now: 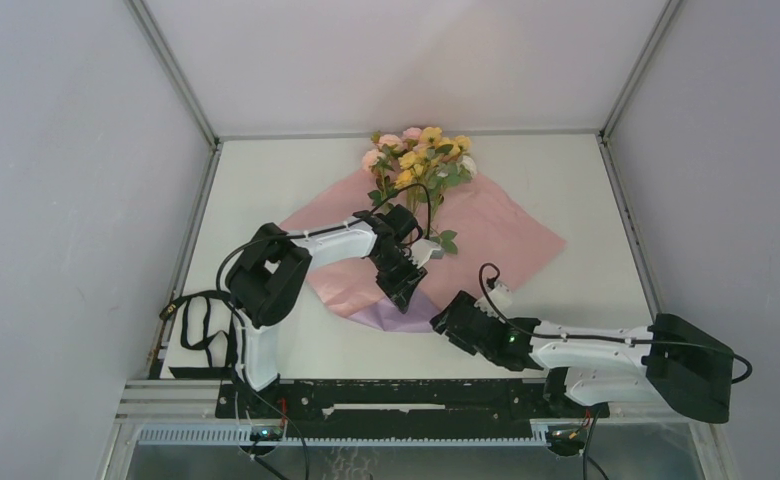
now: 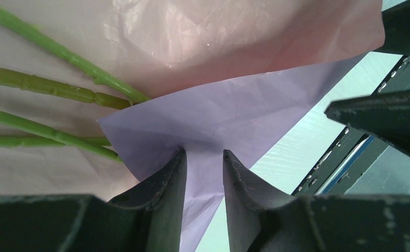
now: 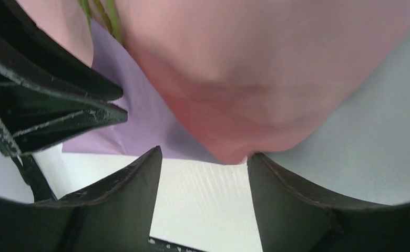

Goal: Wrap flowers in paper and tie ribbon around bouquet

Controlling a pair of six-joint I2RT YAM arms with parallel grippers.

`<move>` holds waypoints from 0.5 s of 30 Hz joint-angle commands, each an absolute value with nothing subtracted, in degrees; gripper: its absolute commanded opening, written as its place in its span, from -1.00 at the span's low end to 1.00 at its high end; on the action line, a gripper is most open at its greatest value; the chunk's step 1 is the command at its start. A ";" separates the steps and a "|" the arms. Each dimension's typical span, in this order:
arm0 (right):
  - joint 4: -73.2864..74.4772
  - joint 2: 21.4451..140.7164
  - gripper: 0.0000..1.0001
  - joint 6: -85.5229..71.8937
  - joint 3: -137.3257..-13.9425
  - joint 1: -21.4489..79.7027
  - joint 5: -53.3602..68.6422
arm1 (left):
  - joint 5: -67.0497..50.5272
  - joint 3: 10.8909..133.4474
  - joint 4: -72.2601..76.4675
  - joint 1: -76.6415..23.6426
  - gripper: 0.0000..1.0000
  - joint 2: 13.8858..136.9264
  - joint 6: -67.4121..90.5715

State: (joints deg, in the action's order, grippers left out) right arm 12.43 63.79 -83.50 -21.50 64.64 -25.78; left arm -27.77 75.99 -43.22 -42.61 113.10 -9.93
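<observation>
White tabletop (image 1: 586,190) inside a plain enclosure: grey left wall (image 1: 66,200), grey right wall (image 1: 736,150) & pale back panel (image 1: 406,60). Metal left strut (image 1: 173,72) & right strut (image 1: 641,70) slant down to the table's far corners. At near edge, black mounting plate (image 1: 406,395) runs L to R, w/ slotted grey strip (image 1: 366,435) just below it.

The top view looks down over the table (image 1: 586,190); both wrist views (very close) share the paper (image 2: 234,115).
</observation>
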 commanded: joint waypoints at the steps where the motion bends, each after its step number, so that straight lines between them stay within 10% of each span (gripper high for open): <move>1: 12.63 66.71 0.31 -82.23 -21.80 63.07 -28.84 | -28.31 76.29 -41.44 -42.59 -0.26 113.21 -9.71; 15: 15.64 66.69 -0.92 -68.10 -25.92 63.52 -33.80 | -28.90 76.90 -41.37 -40.73 -0.26 114.92 -9.32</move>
State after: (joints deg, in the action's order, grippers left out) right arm 11.70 68.31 -76.69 -22.20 63.31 -28.93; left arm -28.97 75.99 -42.85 -41.76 113.36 -9.85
